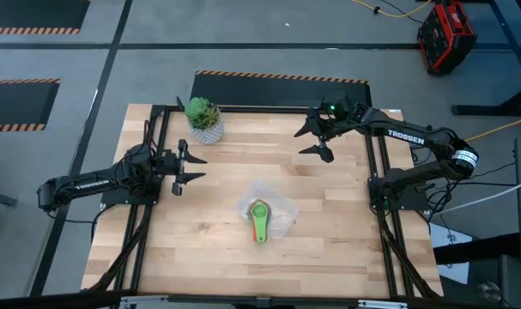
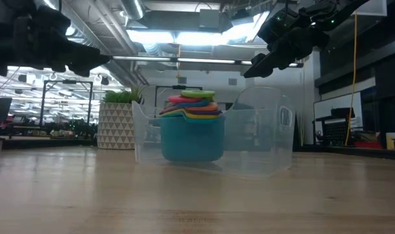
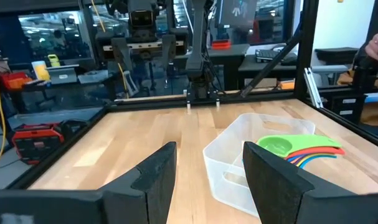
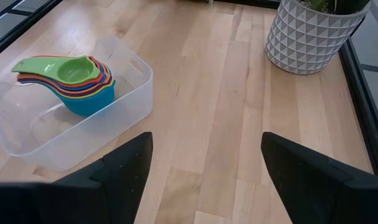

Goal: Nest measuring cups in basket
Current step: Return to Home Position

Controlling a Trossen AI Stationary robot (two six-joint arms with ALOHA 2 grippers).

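The nesting looks done. The cups (image 1: 259, 219) sit stacked inside the basket (image 1: 286, 204) near the middle of the table (image 1: 183, 245), the green one on top with its handle pointing toward the table's near edge. What is in hand, I judge, is the retreat to rest.

Both grippers are well clear of the basket and empty, fingers spread apart. The left gripper (image 1: 194, 168) hovers over the table's left side. The right gripper (image 1: 310, 141) hangs over the far right, well to the right of the plant (image 1: 203, 116). The next move calls for little: fold each arm home without sweeping low over the basket (a clipped handle could tip the stack).

The high view gives only the top cup and a sliver of red beneath it. The low view shows the whole stack, blue at the bottom with the colours layered upward. It seems to rest on the basket floor, though the translucent wall makes that hard to confirm. Each wrist view shows bare space between its own fingers.
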